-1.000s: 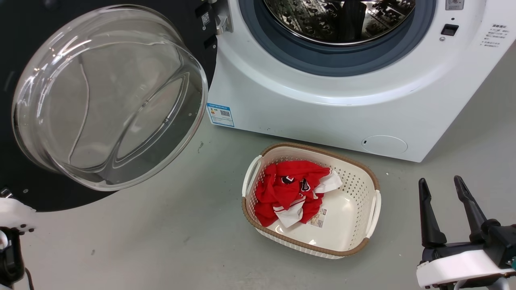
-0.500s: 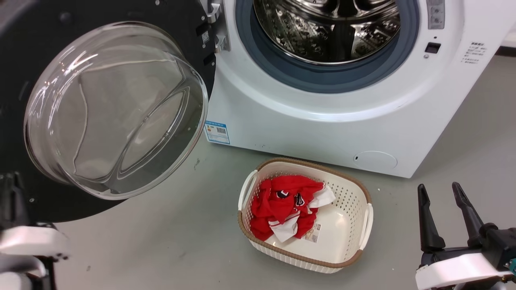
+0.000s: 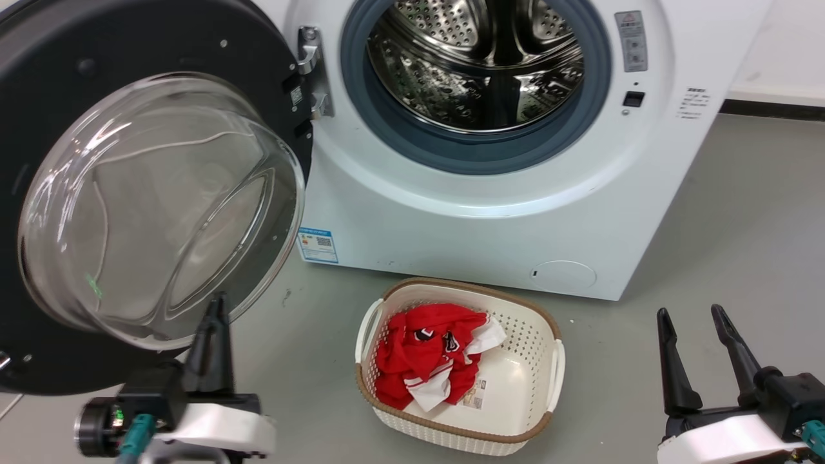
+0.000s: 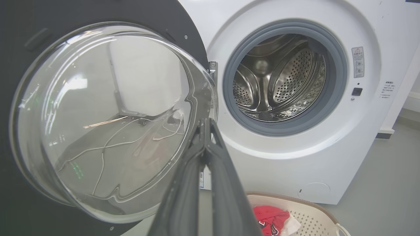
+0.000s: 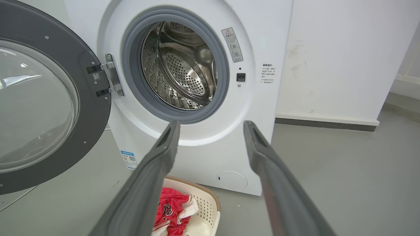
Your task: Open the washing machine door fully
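Washer [image 3: 490, 212] is filling the upper middle of the head view, steel drum [image 3: 477, 71] standing bare inside its grey gasket.

Door [image 3: 148, 38] is hanging wide on its hinge [image 3: 309, 71], taking up the whole left side of the frame, with the glass bowl [image 3: 155, 206] bulging toward the camera. It is judged at or near full swing.

Basket [image 3: 464, 287] is sitting on the floor just below the washer, low centre, with red clothes [image 3: 425, 354] inside.

Left gripper [image 3: 218, 303] is moving at lower left, fingers pressed together with nothing between them, tip overlapping the bowl's lower rim. Contact cannot be told.

Right gripper [image 3: 688, 312] is idling at lower right, fingers spread apart and empty, well clear of the washer.

Risk: the left tip is sitting very close to the glass. An upward or forward drift could be knocking the bowl, scraping it or nudging the door back toward the opening. A base move forward could be bumping the basket.

Against the earlier frame: the camera has tilted, so washer and basket are sitting lower and more drum is showing. The left gripper has come into plain sight where a blurred pale wrist was showing. The door angle is looking unchanged. The right gripper is keeping its place.
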Available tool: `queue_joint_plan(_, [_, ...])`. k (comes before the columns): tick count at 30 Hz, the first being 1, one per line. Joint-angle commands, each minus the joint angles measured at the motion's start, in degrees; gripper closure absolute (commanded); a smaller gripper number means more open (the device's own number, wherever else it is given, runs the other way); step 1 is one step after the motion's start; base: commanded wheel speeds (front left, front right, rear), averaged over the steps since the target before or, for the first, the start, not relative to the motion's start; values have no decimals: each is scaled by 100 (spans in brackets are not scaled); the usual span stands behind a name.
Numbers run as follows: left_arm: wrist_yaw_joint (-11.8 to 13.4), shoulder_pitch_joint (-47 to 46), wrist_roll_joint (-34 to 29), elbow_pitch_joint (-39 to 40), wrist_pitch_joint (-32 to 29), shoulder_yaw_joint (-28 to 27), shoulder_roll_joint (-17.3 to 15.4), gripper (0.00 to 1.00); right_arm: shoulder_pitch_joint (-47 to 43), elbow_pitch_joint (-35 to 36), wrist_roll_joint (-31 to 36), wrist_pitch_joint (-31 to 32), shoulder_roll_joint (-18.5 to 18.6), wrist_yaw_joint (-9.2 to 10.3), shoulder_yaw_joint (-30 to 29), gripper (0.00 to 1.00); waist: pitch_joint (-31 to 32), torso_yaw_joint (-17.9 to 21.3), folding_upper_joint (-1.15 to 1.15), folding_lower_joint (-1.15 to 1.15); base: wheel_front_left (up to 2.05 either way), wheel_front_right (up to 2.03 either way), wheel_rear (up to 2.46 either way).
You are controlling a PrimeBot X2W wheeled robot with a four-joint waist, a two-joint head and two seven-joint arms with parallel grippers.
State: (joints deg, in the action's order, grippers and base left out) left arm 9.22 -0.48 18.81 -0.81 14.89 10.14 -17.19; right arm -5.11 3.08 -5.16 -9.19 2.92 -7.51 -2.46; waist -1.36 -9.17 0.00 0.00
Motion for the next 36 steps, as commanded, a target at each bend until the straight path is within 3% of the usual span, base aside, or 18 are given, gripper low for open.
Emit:
queue_joint_plan(1, [-14,-77,-38,33,25,119,137,100,-100,11,-19,4,-9,4,8,0,78,149,0,0,0,0,0])
queue_joint_plan(7, [-90,-223,-133,-74,36,436,449,100,-130,75,-12,46,-9,4,1,0,130,380,0,0,0,0,0])
queue_joint_plan(8, [-108,-252,-162,-97,37,464,478,82,-134,82,-8,43,-9,4,1,0,133,411,0,0,0,0,0])
queue_joint_plan(9, [-105,-271,-164,-97,38,471,536,56,-136,87,-7,53,-9,4,4,0,137,439,0,0,0,0,0])
queue_joint_plan(10, [-117,-279,-213,-109,38,485,569,10,-140,98,-11,52,-9,4,3,0,140,461,0,0,0,0,0])
queue_joint_plan(11, [-130,-299,-243,-115,34,482,606,0,-144,104,-14,57,-9,4,-1,0,144,481,0,0,0,0,0])
queue_joint_plan(19, [-138,-323,-642,-96,35,296,831,0,-134,100,-34,60,-9,4,11,0,138,612,0,0,0,0,0])
queue_joint_plan(36, [-245,-157,-1085,-404,30,23,975,0,-124,35,-67,-6,-10,4,-59,0,158,709,0,0,0,0,0])
